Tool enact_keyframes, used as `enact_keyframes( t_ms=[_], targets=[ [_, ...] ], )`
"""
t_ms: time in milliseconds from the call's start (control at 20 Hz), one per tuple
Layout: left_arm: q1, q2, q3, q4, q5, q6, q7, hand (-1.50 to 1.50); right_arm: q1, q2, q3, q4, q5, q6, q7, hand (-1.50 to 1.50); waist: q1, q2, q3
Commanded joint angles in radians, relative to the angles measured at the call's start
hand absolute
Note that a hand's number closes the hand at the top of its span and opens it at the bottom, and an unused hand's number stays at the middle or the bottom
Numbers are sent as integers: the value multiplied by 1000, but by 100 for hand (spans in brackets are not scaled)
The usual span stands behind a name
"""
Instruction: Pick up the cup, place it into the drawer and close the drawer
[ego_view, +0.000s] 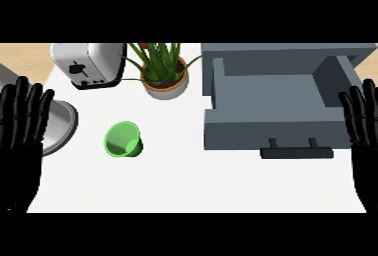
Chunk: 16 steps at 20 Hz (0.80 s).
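The left hand stands at the view's left edge, palm flat and fingers straight, pointing up the view and holding nothing. The right hand mirrors it at the right edge, equally spread and empty, its fingers overlapping the right corner of the drawer. Each hand rises from its forearm along the side of the white counter. Partly behind the left hand lies one round grey object, too hidden to name. Just beyond it, toward the middle, is the single green cup, resting on the counter, upright, so its mouth shows from above, well apart from both hands. There is one drawer, grey-blue and pulled open, with nothing visible inside, and one dark handle on its front face. Along the far edge of the counter stand one silver toaster and, to its right, one potted plant in a tan pot, between the toaster and the drawer.
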Motion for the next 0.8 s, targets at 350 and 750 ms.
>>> enact_keyframes(
  t_ms=[350,750],
  targets=[
    [22,-59,19,123,260,-84,87,-150,-19,-30,66,3,-70,103,100,-150,7,5,-31],
    [-78,-20,123,364,299,-125,8,-150,-104,-47,-24,135,-140,151,75,-150,2,4,-29]
  ],
)
